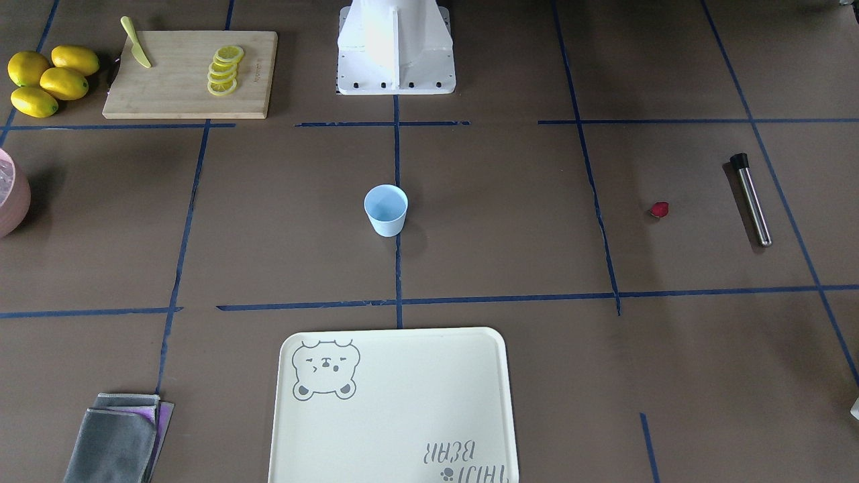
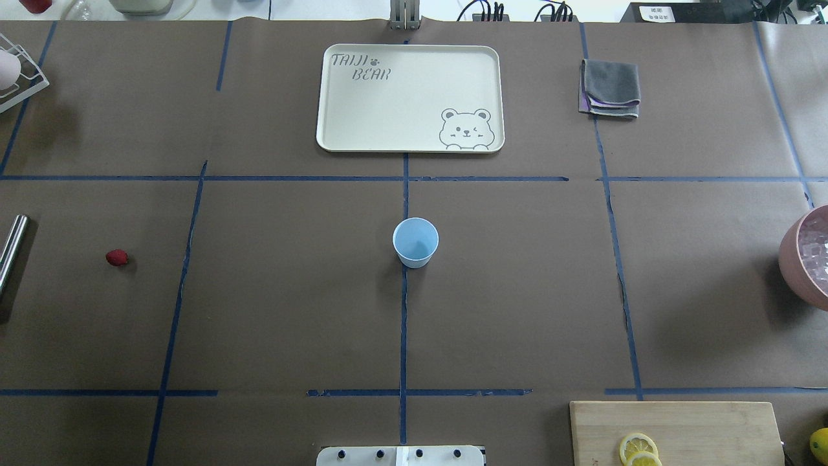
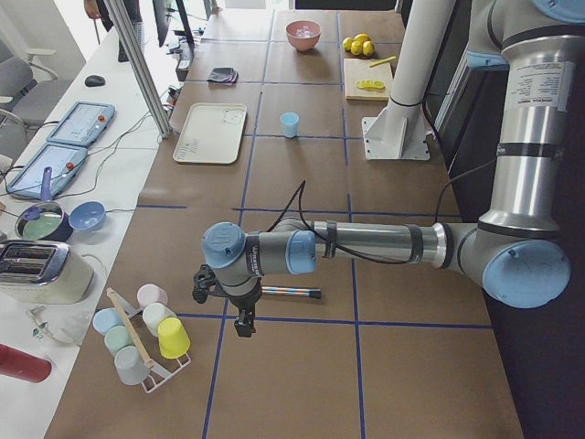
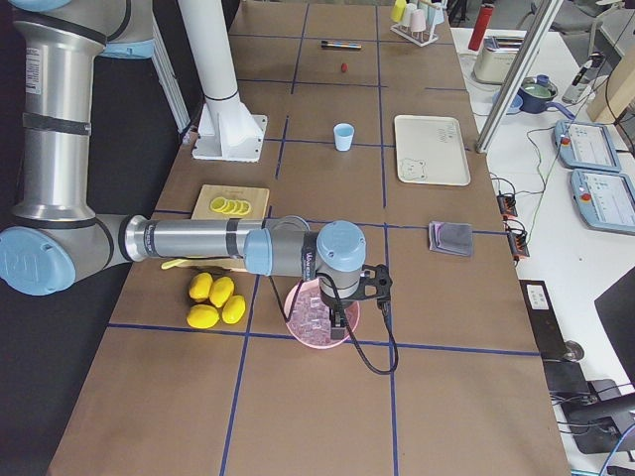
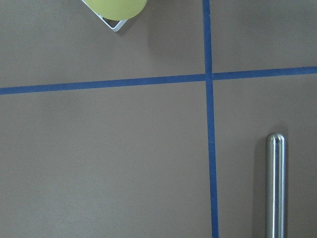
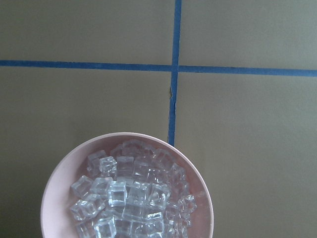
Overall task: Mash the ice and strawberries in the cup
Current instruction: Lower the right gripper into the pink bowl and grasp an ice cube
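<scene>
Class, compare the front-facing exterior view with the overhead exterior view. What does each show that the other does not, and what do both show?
Only front-facing: the yellow-green knife on the cutting board, and the black cap of the metal muddler.
Only overhead: the white wire rack at the table's edge.
Both: the light-blue cup, the strawberry, the bear tray, the folded cloth and lemon slices.

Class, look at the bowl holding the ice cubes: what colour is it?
Pink. The bowl shows best in the right wrist-mounted view, filled with ice cubes.
</scene>
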Robot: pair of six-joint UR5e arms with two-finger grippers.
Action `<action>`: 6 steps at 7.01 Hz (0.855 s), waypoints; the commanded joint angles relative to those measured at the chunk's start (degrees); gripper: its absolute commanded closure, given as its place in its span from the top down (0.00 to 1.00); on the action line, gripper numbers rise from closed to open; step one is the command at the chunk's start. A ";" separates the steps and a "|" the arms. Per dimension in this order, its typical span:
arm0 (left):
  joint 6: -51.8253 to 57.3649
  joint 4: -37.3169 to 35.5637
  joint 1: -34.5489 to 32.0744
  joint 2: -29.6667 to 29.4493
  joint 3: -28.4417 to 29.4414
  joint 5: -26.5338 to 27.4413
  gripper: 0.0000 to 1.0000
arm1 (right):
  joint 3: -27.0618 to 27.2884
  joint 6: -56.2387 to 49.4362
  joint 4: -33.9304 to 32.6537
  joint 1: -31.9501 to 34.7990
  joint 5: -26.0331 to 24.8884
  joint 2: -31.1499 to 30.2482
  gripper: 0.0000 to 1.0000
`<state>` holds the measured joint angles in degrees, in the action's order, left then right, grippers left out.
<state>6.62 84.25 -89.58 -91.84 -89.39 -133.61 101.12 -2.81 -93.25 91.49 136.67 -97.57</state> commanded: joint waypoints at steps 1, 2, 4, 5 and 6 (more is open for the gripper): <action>-0.03 0.22 0.02 -0.01 0.09 -0.60 1.00 | 0.04 0.00 0.00 0.00 -0.09 0.19 1.00; -0.20 0.30 0.02 -0.01 -0.25 -0.52 1.00 | -0.05 0.00 0.00 0.00 -0.09 0.19 1.00; -0.21 0.22 0.02 -0.18 -3.14 -0.86 1.00 | 0.21 0.00 0.09 0.00 0.00 0.28 1.00; -0.29 0.39 0.20 -0.35 -4.20 -1.56 1.00 | 0.21 -0.09 0.87 0.00 -0.09 0.28 1.00; -0.38 0.48 0.46 -0.53 -5.00 -3.66 1.00 | 0.91 0.00 0.96 0.00 0.00 0.54 1.00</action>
<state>6.33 84.61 -89.36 -92.19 -93.29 -135.56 101.52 -2.86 -92.59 91.49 136.62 -97.22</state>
